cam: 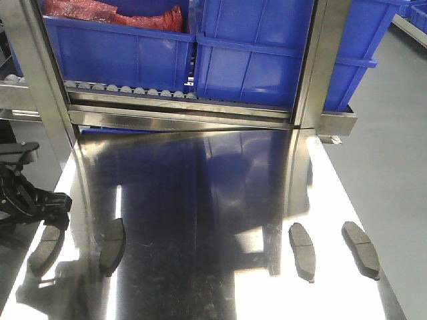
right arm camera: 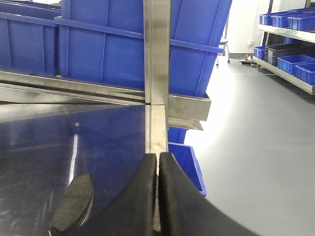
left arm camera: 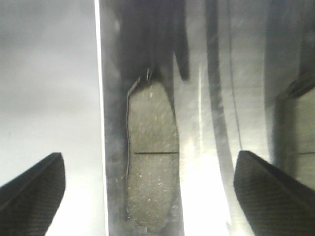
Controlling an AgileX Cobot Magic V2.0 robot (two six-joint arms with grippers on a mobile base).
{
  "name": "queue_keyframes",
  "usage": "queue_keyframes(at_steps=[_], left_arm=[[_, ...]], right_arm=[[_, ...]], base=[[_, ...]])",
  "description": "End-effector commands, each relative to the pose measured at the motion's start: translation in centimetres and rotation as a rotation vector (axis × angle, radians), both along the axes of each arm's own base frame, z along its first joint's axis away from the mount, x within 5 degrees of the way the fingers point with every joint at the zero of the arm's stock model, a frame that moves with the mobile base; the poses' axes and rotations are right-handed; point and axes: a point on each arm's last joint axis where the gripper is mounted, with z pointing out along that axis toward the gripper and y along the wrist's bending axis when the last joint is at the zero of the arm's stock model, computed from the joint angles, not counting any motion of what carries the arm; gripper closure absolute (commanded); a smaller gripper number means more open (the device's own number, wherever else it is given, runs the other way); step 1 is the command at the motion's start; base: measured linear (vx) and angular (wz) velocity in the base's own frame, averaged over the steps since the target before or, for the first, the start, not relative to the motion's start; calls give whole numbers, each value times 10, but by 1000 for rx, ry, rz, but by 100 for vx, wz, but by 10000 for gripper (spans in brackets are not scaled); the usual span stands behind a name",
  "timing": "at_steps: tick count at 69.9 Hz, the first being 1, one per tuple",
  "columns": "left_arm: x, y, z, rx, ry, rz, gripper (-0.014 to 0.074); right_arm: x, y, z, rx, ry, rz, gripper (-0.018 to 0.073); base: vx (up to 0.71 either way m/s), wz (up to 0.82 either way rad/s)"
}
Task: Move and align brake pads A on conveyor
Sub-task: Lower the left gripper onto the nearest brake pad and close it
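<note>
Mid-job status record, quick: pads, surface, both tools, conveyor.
surface: steel table
pads: four, lengthwise, in two pairs: far-left pad, left-centre pad, right-centre pad, far-right pad
left tool: open, over the far-left pad
right tool: shut, nothing held
conveyor: behind table, under the blue bins
behind table: blue bins on rack
</note>
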Motion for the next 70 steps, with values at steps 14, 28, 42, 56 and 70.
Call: queue_keyframes(at_steps=[14, 28, 42, 56, 70], left_arm=[[9, -2, 0, -6, -25, 9, -20], [11, -2, -8, -6, 1, 9, -11], [13, -2, -16, -6, 22, 9, -2], [13, -2, -17, -6, 23, 10, 14], [13, -2, -17, -6, 23, 10, 70]], right_arm=[[0, 0, 5, -11, -77, 1, 563], [0, 0, 5, -11, -77, 1, 563], [0, 0, 5, -11, -77, 1, 563], [0, 0, 5, -11, -77, 1, 563], [0, 0, 5, -11, -77, 1, 563]], base=[[0, 0], [0, 0], [0, 0], [0, 0], [0, 0]])
